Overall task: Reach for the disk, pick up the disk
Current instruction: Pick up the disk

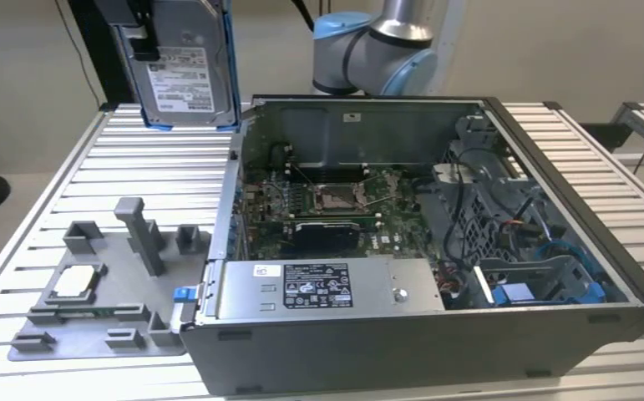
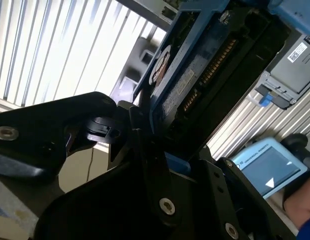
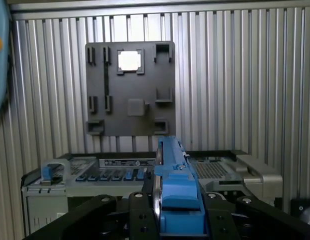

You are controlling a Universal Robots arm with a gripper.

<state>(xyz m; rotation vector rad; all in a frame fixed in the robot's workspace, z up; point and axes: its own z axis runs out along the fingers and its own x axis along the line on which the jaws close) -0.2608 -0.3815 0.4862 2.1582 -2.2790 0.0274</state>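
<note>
Our gripper [image 3: 179, 220] is clamped on the disk [image 3: 171, 165], black jaws pressed against its two broad faces; in the first wrist view we see the disk edge-on, its bright blue rail running straight out between them; in the second wrist view the disk [image 2: 195, 75] juts from the same pinch, blue frame along its edge. In the exterior view the gripper [image 1: 132, 29] holds the disk [image 1: 188, 71] upright in the air, white label facing the camera and blue rails down both sides, up off the slatted table [image 1: 65, 184] and just beside the far corner of the open computer case [image 1: 589, 251] on the exterior view's left. Inside the case we see the motherboard [image 1: 333, 209], and along the near wall the long grey box [image 1: 322, 288] with its sticker; on the table beside the case lies a grey fixture plate [image 1: 98, 334], a small square chip [image 1: 77, 280] seated in one of its pockets; behind the case stands the robot arm [image 1: 372, 50].
</note>
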